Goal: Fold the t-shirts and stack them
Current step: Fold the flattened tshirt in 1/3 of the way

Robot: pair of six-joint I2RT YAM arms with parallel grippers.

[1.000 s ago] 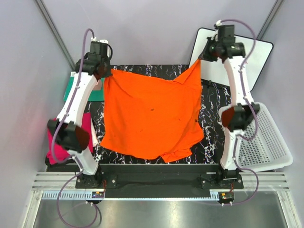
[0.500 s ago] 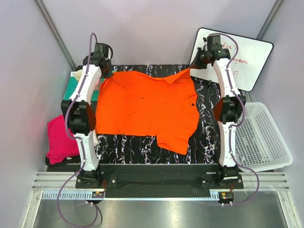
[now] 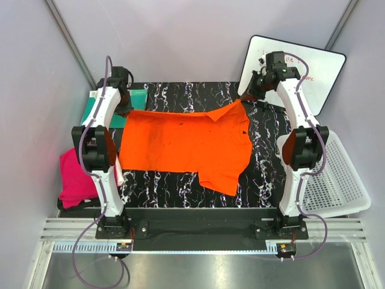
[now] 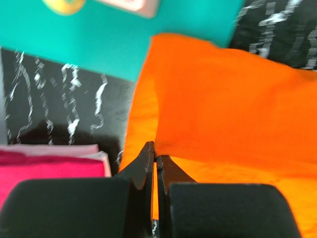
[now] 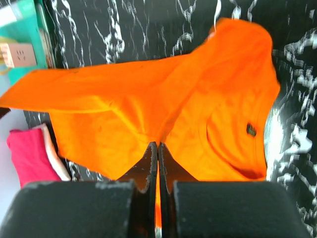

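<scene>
Both the left hand [image 4: 154, 157] and right hand [image 5: 157, 145] clamp far corners of the orange t-shirt [image 3: 186, 141].

orange t-shirt [image 3: 186, 141]: plain bright orange, tiny dark tag. pink t-shirt [image 3: 73, 180]: plain magenta. bench [image 3: 174, 183]: black, white marble veining. mat [image 3: 137, 97]: flat teal. basket [image 3: 337, 180]: white, perforated dot grid. whiteboard [image 3: 322, 72]: white, black rim, faint red scribble. arms [image 3: 298, 105]: white shells, black joints.
</scene>
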